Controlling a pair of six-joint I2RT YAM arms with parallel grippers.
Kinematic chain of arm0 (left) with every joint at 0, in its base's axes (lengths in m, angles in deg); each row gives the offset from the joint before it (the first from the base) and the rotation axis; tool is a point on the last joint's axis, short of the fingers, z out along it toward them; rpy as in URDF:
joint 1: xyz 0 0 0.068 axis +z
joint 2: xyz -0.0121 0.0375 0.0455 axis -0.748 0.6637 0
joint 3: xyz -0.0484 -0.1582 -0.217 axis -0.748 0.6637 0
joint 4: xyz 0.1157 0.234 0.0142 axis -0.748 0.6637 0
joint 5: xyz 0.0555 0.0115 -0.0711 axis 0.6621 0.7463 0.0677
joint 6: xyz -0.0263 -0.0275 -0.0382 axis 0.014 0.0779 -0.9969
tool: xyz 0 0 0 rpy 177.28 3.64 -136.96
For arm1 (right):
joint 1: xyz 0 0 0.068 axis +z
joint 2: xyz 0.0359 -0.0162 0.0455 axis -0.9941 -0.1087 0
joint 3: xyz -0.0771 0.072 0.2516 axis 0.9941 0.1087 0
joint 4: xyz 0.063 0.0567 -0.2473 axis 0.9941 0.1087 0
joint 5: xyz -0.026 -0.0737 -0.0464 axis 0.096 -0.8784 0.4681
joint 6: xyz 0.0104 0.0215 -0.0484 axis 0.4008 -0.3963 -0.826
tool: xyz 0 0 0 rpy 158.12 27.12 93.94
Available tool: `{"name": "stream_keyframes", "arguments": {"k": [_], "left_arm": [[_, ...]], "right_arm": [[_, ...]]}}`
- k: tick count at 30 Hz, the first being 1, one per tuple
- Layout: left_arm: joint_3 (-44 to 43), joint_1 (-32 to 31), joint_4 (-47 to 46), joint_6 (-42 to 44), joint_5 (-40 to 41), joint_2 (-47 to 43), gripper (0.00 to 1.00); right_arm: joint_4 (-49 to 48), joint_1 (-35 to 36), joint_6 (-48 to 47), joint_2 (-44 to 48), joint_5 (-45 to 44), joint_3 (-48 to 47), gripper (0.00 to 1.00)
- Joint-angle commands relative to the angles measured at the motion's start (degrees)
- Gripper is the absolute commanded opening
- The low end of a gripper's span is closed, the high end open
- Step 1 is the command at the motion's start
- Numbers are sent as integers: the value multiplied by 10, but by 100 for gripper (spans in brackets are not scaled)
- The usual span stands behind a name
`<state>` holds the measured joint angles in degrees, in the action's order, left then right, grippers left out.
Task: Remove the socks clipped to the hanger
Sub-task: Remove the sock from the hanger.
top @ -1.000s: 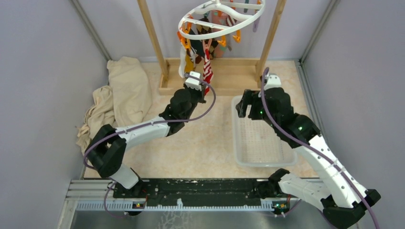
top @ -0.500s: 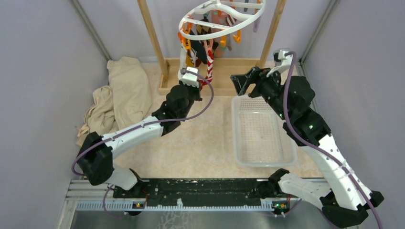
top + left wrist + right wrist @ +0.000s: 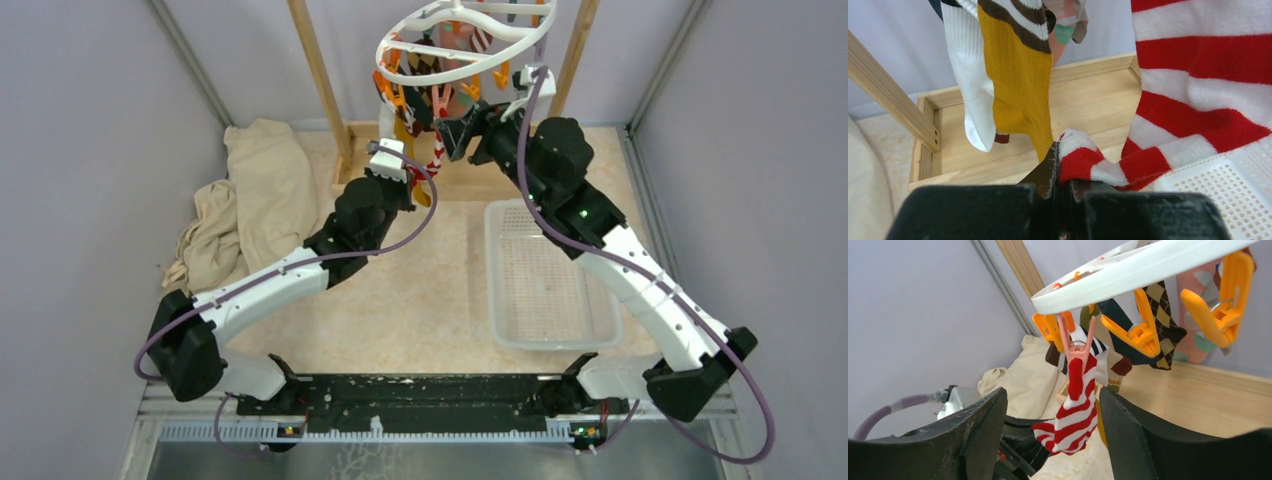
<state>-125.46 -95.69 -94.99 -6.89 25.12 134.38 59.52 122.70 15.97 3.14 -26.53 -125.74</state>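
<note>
Beige cloth (image 3: 255,190) lies heaped at the far left, apart from the job. Next over, my left gripper (image 3: 1058,167) is clamped tight on the toe end of the red-white striped sock (image 3: 1198,95). That sock hangs beside the mustard sock (image 3: 1015,90) and a white sock (image 3: 965,90), above the base of the wooden frame (image 3: 1088,105). Its top is pinched in a peach clip (image 3: 1077,342) under the rim of the hanger (image 3: 1148,270), which hangs between the frame's uprights. My right gripper (image 3: 1053,392) stands wide open and holds nothing; the clip is lined up between its fingers but some way ahead. The white basket (image 3: 545,290) sits on the table at the right.

As I judge it, the step is to free this one sock. I should bring the right fingers onto the clip's upper tails and squeeze there, not on its jaws. The left should hold only light downward tension, since a hard pull would likely drag and tilt the whole ring.

From above, the clips and socks crowd together under the ring and my right wrist, so I cannot count them or tell which clip holds which. The left wrist view cuts off the striped sock's top, and I cannot tell how deep the clip bites.
</note>
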Motion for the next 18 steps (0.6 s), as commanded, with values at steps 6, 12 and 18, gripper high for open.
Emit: {"name": "stream_keyframes", "arguments": {"k": [6,12,18], "left_arm": [[0,-2,18,-1,9,-33,0],[3,-2,27,-2,12,-48,0],[3,-2,35,-2,11,-59,0]], "right_arm": [[-12,9,15,-82,-45,-111,69],[-2,8,14,-122,-55,-141,70],[2,9,15,-143,-70,-154,70]]}}
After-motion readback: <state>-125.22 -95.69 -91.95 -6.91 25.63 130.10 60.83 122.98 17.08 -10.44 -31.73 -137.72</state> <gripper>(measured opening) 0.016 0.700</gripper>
